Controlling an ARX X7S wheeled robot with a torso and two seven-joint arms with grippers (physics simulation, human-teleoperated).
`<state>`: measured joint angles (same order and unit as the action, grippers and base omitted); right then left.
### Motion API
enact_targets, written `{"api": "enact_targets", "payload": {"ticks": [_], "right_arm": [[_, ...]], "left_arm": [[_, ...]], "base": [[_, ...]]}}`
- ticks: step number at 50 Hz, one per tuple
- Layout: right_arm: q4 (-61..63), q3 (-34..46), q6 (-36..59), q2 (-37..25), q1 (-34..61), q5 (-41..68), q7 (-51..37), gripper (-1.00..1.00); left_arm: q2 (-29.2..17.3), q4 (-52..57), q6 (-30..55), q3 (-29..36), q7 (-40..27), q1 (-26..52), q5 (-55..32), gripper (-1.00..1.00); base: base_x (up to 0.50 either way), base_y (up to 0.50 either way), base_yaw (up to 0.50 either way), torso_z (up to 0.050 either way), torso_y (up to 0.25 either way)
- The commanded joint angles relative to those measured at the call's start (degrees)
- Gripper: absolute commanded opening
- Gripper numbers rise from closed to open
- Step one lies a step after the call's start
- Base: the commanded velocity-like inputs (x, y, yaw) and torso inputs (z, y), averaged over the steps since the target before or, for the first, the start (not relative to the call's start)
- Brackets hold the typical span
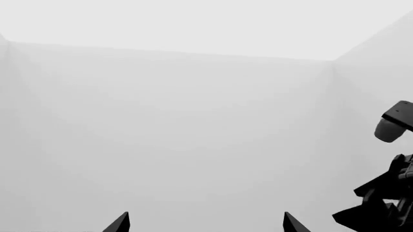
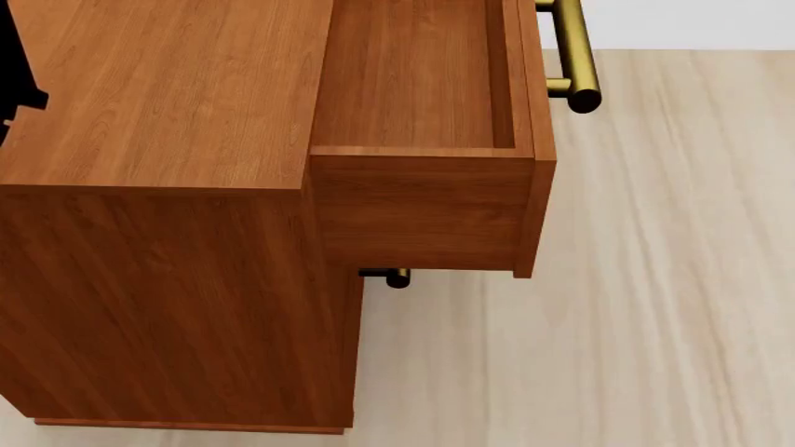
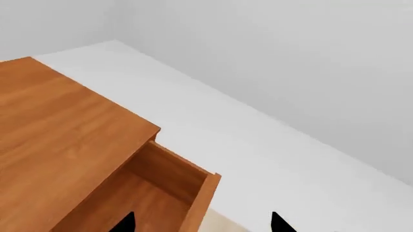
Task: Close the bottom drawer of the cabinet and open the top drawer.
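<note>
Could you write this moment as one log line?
top drawer: open, empty | cabinet: upright | lower handle: near cabinet front | grippers: open, holding nothing

A pale wood-grain floor [image 2: 646,279] runs out to one side in the head view, its streaks slanting across the boards. Behind it a strip of plain white wall [image 2: 695,23] meets the floor's far edge. In the left wrist view, bare white walls [image 1: 174,135] join at a corner under a lighter ceiling [image 1: 206,24]. The right wrist view shows more grey-white wall [image 3: 290,58].
</note>
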<state>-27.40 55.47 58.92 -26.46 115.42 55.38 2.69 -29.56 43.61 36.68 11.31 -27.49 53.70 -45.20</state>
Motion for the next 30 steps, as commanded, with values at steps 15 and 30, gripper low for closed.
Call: {"api": "enact_targets", "payload": {"ticks": [15, 30], "right_arm": [[-16.62, 14.24, -3.61, 11.79, 5.98, -11.05, 17.54, 1.0], [-24.29, 18.53, -6.99, 16.77, 5.95, -14.71, 23.64, 1.0]], "left_arm": [[-0.61, -1.02, -2.67, -0.68, 0.87, -2.58, 0.91, 1.0], [-0.79, -1.56, -3.54, -0.87, 1.15, -3.09, 1.09, 1.0]], "base": [[0.0, 0.0, 0.0, 0.0, 0.0], [0.0, 0.0, 0.0, 0.0, 0.0]]}}
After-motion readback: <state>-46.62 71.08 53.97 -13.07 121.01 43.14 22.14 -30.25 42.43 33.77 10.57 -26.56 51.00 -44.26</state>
